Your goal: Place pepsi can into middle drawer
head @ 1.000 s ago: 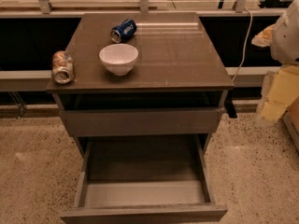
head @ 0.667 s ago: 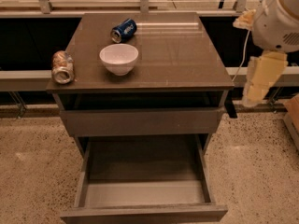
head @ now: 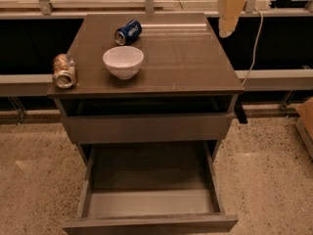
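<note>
The pepsi can (head: 128, 32) is blue with white markings and lies on its side at the back of the cabinet top (head: 195, 58), left of centre. The middle drawer (head: 151, 202) is pulled wide open below, with a pale grey floor and nothing in it. My gripper (head: 228, 17) is a cream-coloured shape hanging at the top of the view, over the back right corner of the cabinet top. It is well to the right of the pepsi can and apart from it, and it holds nothing that I can see.
A white bowl (head: 123, 61) stands just in front of the pepsi can. A tan-and-orange can (head: 64, 70) lies at the left edge of the top. The shallower drawer (head: 146, 127) above the open one is nearly shut. A white cable (head: 254, 48) hangs at the right. The floor is speckled.
My arm has swung from the right side of the cabinet up and to the left, so the gripper now hangs over the back right corner. The cans, the bowl and the drawers have not moved.
</note>
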`<state>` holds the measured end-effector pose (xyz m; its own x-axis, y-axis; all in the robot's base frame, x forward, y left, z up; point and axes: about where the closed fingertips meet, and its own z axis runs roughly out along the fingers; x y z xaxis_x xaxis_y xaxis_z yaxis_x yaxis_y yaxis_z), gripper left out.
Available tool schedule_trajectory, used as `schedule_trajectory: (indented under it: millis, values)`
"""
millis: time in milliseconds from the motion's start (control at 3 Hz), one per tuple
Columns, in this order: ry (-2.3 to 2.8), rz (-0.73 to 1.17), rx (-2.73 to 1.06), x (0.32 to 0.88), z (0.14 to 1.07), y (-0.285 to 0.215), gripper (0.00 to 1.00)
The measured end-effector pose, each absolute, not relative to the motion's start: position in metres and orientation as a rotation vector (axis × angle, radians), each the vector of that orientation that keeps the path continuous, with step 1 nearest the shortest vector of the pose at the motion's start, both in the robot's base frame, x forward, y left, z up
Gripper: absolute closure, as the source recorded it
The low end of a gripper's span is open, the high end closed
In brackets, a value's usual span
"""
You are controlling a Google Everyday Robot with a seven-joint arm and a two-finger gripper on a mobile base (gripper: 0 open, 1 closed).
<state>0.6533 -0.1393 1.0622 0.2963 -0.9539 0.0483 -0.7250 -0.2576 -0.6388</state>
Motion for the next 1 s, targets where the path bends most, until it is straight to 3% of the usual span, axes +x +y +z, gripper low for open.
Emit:
schedule_trajectory:
  millis: [667, 1000]
  values:
    - [1.392, -0.552, -2.132, 0.676, 1.048, -0.12, 0.0]
    - [1.163, -0.483, -2.229, 0.741, 1.009, -0.067, 0.0]
